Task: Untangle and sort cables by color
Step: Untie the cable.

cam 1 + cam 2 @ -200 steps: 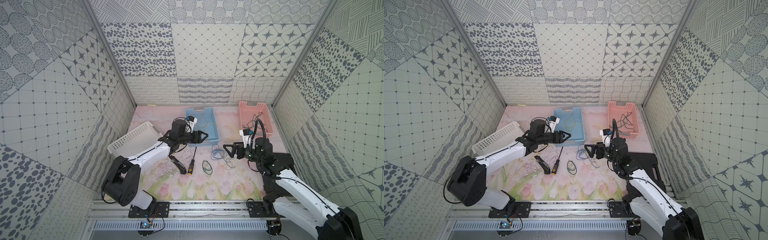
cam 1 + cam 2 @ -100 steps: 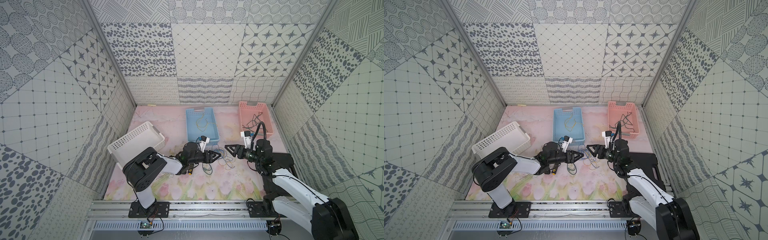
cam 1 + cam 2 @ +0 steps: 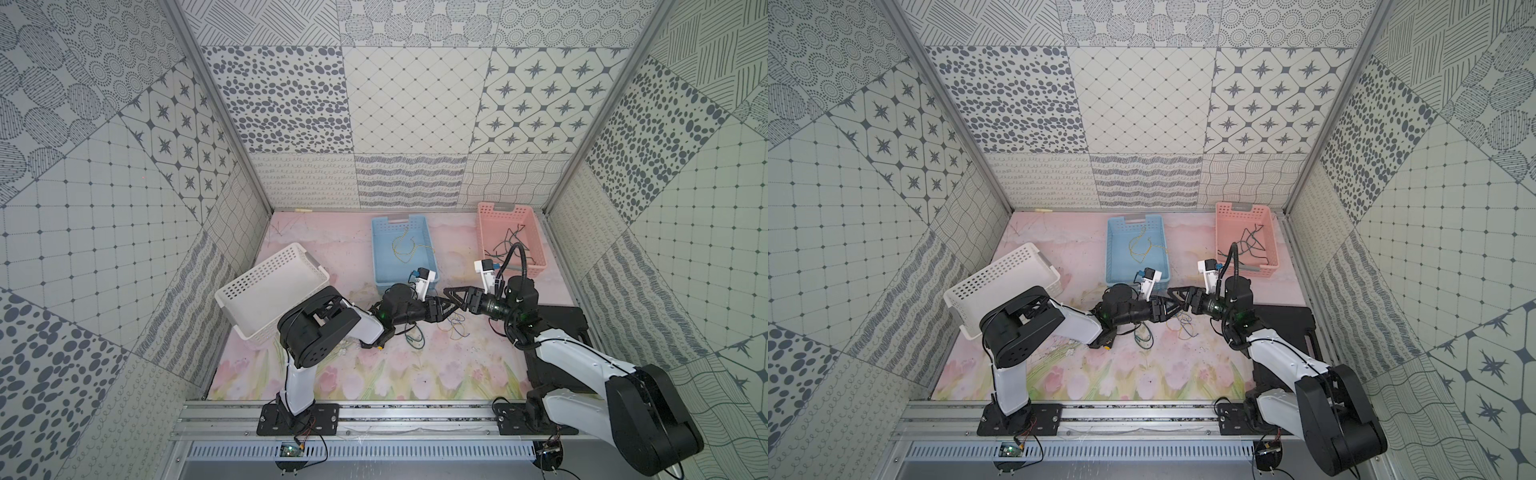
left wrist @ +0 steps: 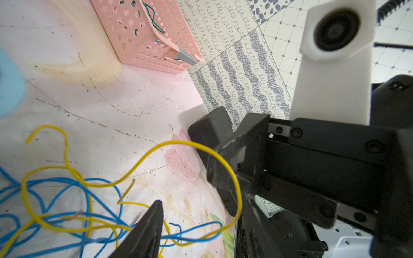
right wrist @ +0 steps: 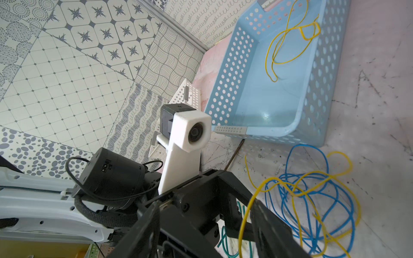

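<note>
A tangle of blue and yellow cables lies mid-table, with a green cable beside it. My left gripper and right gripper meet tip to tip just above the tangle, both open. One raised yellow loop stands up between the jaws of both, close against a right finger; neither gripper pinches it. Another yellow cable lies in the blue basket, and dark cables lie in the pink basket.
A white basket leans tilted at the left wall. A screwdriver lies mostly under my left arm, with its yellow end showing. A black pad lies under the right arm. The enclosure walls stand close on three sides.
My left gripper swung from the front of the blue basket down to the tangle. My right gripper narrowed its jaws but hardly moved, and the tips now meet.
</note>
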### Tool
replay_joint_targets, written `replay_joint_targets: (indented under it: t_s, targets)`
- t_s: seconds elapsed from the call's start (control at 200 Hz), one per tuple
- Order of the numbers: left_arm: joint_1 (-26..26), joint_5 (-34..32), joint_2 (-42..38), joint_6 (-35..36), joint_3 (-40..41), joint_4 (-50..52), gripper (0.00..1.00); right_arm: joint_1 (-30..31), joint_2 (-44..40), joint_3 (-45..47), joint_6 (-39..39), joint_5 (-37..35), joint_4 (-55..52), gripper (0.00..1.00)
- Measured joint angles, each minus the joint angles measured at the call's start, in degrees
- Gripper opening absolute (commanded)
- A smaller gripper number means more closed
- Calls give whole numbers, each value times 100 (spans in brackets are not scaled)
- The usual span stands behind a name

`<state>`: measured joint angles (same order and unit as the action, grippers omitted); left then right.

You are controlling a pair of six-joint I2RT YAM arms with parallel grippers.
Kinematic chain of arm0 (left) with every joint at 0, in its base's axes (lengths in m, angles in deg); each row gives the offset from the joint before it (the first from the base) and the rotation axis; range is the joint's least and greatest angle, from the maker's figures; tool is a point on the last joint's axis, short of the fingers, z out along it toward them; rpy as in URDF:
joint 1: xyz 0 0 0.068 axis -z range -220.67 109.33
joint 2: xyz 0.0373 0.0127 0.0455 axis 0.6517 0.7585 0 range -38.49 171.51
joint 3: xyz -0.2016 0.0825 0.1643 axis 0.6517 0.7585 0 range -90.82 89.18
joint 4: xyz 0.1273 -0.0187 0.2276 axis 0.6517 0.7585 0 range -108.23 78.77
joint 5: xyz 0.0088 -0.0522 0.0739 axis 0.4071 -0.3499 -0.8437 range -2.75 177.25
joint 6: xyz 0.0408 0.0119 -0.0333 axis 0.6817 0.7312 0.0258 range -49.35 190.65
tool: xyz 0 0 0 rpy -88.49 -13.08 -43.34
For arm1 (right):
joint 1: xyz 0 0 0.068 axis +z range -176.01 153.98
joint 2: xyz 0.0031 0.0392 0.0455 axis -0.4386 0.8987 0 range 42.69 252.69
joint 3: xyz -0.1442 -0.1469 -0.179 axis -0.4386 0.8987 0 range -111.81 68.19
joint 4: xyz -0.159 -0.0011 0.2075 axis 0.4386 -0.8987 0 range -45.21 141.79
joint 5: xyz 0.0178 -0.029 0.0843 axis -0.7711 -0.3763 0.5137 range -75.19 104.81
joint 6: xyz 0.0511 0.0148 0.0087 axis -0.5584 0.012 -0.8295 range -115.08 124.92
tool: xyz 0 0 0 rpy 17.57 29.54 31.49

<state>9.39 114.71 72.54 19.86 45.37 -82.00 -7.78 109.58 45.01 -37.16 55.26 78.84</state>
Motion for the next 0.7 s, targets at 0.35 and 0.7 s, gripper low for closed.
replay_joint_targets:
  t_s: [0.35, 0.7]
  targets:
    - [105, -46, 258, -68, -208, -450, 4, -57, 0, 66, -116, -87, 116, 66]
    - [17, -44, 122, -105, 17, -599, 0, -520, -896, 170, 66, -186, -396, 87]
